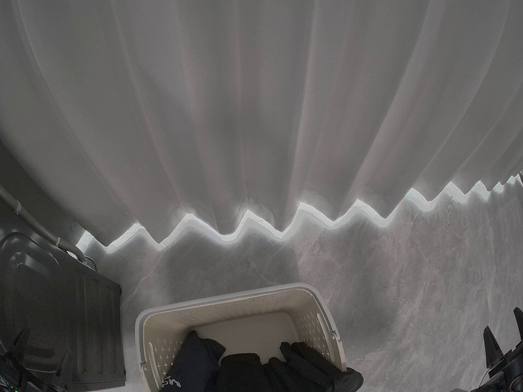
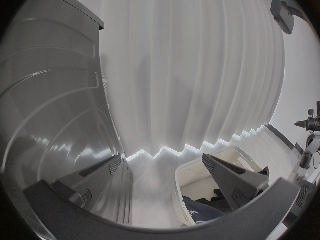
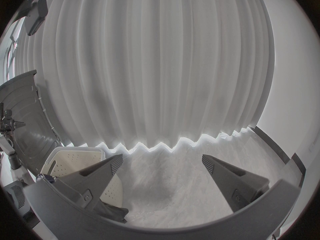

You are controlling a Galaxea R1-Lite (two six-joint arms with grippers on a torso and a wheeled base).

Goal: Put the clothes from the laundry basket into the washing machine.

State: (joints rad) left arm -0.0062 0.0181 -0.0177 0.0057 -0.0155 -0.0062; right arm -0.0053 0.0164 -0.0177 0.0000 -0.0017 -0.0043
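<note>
Nearest, the left end effector (image 2: 161, 162) hangs released, jaws spread on nothing, close beside the washing machine (image 2: 50, 100). The right end effector (image 3: 161, 162) is likewise spread and empty over bare grey floor (image 3: 173, 184). A white pleated curtain (image 1: 261, 110) spans the back. The washing machine, showing a ribbed dark grey panel, stands at the robot's left, just beside the cream perforated laundry basket (image 1: 234, 300). Black and navy clothes (image 1: 245, 368) lie heaped inside the basket, one draped over its right rim. The right wrist view adds a white wall (image 3: 293, 94) with dark skirting (image 3: 276, 144).
</note>
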